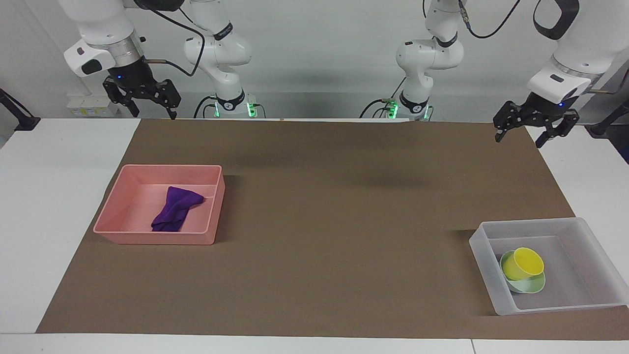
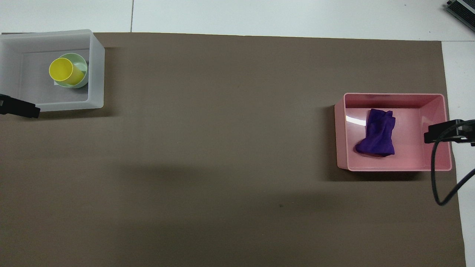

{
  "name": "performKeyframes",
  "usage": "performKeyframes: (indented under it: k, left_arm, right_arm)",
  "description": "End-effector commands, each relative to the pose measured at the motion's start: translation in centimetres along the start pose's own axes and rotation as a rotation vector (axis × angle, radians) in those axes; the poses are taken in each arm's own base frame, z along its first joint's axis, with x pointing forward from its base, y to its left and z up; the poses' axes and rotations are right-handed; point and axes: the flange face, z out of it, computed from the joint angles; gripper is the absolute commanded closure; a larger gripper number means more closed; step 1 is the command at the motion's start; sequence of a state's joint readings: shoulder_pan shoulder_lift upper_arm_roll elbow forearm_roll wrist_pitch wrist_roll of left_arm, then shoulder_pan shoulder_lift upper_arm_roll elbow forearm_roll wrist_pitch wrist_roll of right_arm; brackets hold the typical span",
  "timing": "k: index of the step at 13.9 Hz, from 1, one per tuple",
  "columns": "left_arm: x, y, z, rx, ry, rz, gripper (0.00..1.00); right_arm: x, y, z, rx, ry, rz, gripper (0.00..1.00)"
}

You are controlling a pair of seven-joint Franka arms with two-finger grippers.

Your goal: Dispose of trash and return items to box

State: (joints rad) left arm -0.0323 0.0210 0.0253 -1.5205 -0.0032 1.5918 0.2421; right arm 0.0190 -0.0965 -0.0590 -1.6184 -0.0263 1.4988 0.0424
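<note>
The purple cloth point(image 1: 176, 209) point(image 2: 376, 132) lies crumpled inside the pink tray point(image 1: 147, 238) point(image 2: 393, 169), toward the right arm's end of the table. At the left arm's end stands the translucent box point(image 1: 491, 278) point(image 2: 97, 74). In it the yellow cup point(image 1: 527, 261) point(image 2: 65, 70) rests tilted in the mint-green bowl point(image 1: 534, 286) point(image 2: 83, 62). My left gripper point(image 1: 518, 141) point(image 2: 22, 108) hangs open and empty, high by the box's edge nearest the robots. My right gripper point(image 1: 153, 115) point(image 2: 438, 132) waits open and empty, high over the pink tray.
A brown mat point(image 1: 334, 206) covers most of the white table point(image 1: 54, 162). A black cable point(image 2: 441, 178) loops down from the right arm beside the pink tray. The two arm bases point(image 1: 231, 105) stand at the table's edge by the robots.
</note>
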Motion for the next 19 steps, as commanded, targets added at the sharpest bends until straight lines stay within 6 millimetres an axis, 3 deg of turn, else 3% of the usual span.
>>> performKeyframes:
  k: [1,9,19]
  left_arm:
    - [-0.3,-0.2,-0.4,-0.005,-0.022,-0.044,0.00]
    - [-1.7,-1.5,-0.6,-0.007,-0.045,-0.121,0.00]
    - [-1.7,-0.8,-0.3,-0.007,-0.053,-0.188,0.00]
  right_arm:
    - [-0.6,0.4,0.0,0.016,0.018,-0.011,0.00]
    - [-0.6,0.4,0.0,0.016,0.018,-0.011,0.00]
    - [-0.6,0.4,0.0,0.016,0.016,-0.011,0.00]
